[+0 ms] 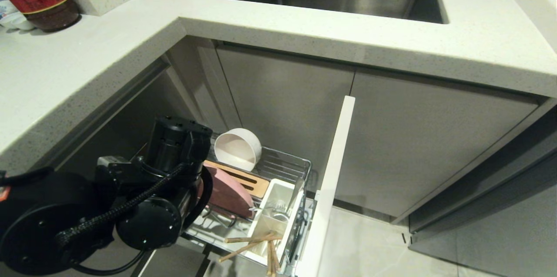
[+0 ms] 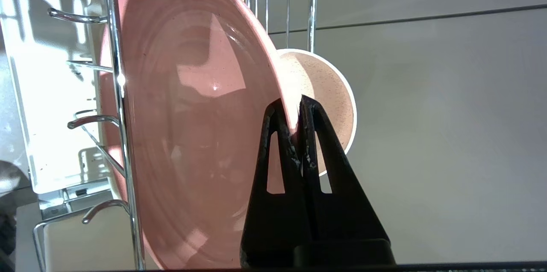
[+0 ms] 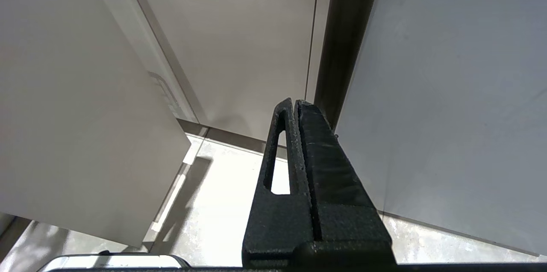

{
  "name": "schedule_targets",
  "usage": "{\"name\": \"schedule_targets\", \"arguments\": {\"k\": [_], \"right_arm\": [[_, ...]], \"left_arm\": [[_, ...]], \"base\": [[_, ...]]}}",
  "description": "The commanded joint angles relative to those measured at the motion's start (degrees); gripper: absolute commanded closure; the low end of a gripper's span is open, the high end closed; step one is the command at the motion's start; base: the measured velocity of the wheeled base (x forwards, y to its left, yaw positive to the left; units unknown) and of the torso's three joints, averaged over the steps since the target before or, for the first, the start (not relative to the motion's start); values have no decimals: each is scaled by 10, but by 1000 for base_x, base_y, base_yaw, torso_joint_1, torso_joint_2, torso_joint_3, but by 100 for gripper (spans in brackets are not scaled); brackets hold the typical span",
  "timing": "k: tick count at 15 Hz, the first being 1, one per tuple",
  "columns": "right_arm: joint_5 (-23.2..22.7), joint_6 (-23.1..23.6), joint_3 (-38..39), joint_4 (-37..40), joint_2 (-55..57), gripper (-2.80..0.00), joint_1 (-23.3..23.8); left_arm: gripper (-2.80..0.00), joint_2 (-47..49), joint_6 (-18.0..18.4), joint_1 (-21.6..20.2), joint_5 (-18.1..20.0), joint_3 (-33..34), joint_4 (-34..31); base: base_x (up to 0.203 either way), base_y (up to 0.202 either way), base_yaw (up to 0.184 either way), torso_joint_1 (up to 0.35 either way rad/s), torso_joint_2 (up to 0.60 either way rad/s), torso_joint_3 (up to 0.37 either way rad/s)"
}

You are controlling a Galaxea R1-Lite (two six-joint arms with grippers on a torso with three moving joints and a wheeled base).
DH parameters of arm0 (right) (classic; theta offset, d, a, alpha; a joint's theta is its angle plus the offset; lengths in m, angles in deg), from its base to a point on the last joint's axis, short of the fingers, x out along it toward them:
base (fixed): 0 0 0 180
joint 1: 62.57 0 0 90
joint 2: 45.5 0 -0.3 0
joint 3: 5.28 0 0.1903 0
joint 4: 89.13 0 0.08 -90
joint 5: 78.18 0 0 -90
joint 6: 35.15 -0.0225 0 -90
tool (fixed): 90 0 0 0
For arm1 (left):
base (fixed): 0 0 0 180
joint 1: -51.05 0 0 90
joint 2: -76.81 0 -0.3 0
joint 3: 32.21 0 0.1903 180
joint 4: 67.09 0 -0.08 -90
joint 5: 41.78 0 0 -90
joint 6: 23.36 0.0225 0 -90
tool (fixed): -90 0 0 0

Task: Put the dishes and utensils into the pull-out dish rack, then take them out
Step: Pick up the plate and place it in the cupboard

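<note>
At the lower centre of the head view, the pink plate (image 1: 230, 196) is being held on edge in the pulled-out dish rack (image 1: 285, 164), its rim being pinched between the closed fingers of the left gripper (image 2: 295, 107). The white bowl (image 1: 237, 148) is being kept on its side at the rack's far end, and the chopsticks (image 1: 254, 244) are being propped in the white utensil holder (image 1: 273, 211). The right gripper (image 3: 295, 105) is being kept fully closed on nothing, beside the cabinet fronts.

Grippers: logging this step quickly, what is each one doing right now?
Left gripper: shut on the pink plate rim, in the dish rack.
Right gripper: shut, holding nothing.
</note>
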Motion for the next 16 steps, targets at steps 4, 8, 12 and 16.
{"name": "schedule_targets", "arguments": {"k": [4, 8, 12, 16], "right_arm": [[0, 0, 15, 0, 0, 0, 0], [0, 0, 15, 0, 0, 0, 0], [0, 0, 15, 0, 0, 0, 0], [0, 0, 15, 0, 0, 0, 0]], "left_arm": [[0, 6, -3, 0, -3, 1, -1], [-280, 6, -3, 0, -3, 1, -2], [-280, 2, -1, 0, -5, 0, -3], [-280, -21, -1, 6, -7, -12, -49]], "base": [[0, 0, 0, 0, 0, 0], [0, 0, 0, 0, 0, 0], [0, 0, 0, 0, 0, 0], [0, 0, 0, 0, 0, 0]]}}
